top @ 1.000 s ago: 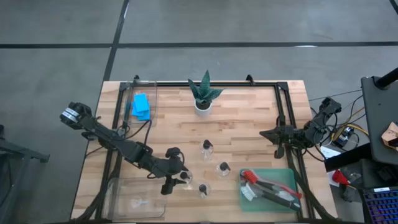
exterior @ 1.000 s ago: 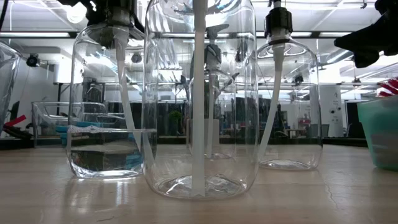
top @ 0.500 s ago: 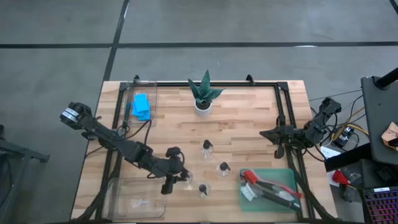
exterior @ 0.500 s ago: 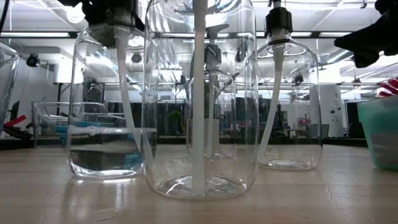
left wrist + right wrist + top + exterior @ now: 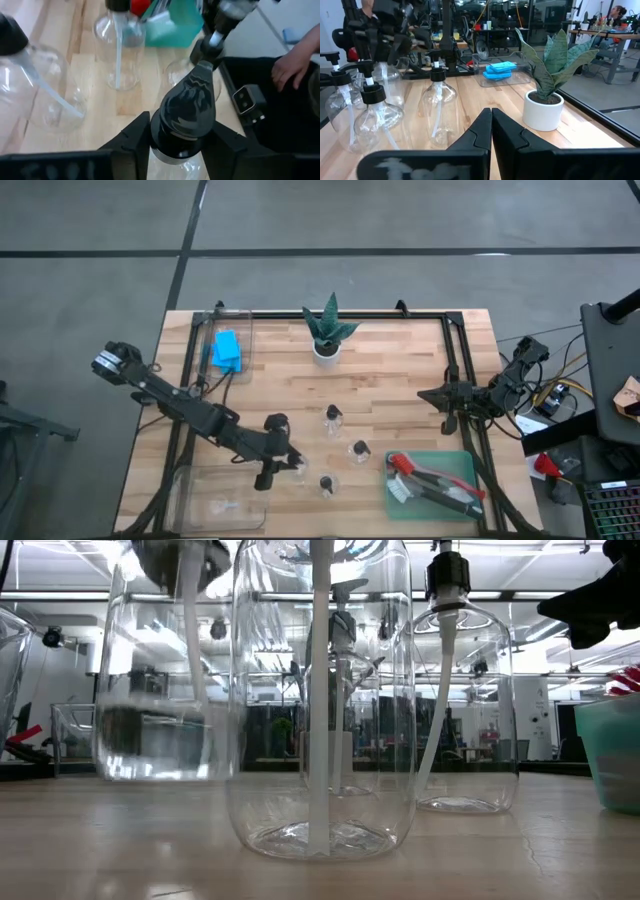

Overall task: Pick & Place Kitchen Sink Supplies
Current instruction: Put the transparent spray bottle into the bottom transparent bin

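Four clear black-capped bottles are in play. Three stand on the table on their bases. The fourth bottle is in my left gripper, raised off the wood near the table's near-left. Blue sponges lie in a clear bin at the far left. Red and black brushes lie in the green tray. My right gripper is shut and waits at the table's right edge. My left gripper pinches the bottle at its black cap and neck, one finger on either side. The fingers come slanting down from the table's left. The bottle hangs below them, lifted clear of the table, its white tube inside.
A potted plant stands at the far edge's middle. An open clear bin lies at the near-left corner, just beside the held bottle. The green tray sits near right. A person's hand shows beyond the table.
My left gripper has risen with the bottle. The bottle, which stood on the wood a second ago, now hangs clear of it. The other three bottles have stayed put.
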Action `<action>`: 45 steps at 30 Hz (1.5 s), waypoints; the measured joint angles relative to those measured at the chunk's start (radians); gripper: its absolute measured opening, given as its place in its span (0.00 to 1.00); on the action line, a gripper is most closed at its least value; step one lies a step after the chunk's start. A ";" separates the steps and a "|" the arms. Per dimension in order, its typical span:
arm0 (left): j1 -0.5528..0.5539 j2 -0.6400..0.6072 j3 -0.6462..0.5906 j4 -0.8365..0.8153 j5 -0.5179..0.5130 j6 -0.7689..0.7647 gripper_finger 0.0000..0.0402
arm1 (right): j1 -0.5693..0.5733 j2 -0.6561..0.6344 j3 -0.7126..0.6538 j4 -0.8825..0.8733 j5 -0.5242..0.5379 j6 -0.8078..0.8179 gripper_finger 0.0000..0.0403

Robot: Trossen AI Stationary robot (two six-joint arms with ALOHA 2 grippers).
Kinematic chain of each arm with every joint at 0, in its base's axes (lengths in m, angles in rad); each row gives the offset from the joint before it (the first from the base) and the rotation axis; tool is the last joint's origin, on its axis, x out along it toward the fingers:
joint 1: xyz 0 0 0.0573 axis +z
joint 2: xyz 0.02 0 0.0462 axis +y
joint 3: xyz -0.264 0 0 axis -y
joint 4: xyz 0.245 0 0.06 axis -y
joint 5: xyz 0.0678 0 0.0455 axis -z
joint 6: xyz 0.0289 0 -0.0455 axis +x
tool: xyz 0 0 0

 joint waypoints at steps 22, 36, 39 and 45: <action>0.001 -0.510 0.001 -0.272 0.079 -0.086 0.33 | 0.000 0.000 0.000 0.000 0.000 0.000 0.02; -0.094 -0.592 0.001 -0.464 0.144 -0.190 0.33 | 0.000 0.000 0.000 0.000 0.000 0.000 0.02; -0.130 -0.575 0.001 -0.497 0.130 -0.190 0.33 | 0.000 0.000 0.000 0.000 0.000 0.000 0.02; -0.218 -0.521 0.001 -0.507 0.093 -0.193 0.33 | 0.000 0.000 0.000 0.000 0.000 0.000 0.02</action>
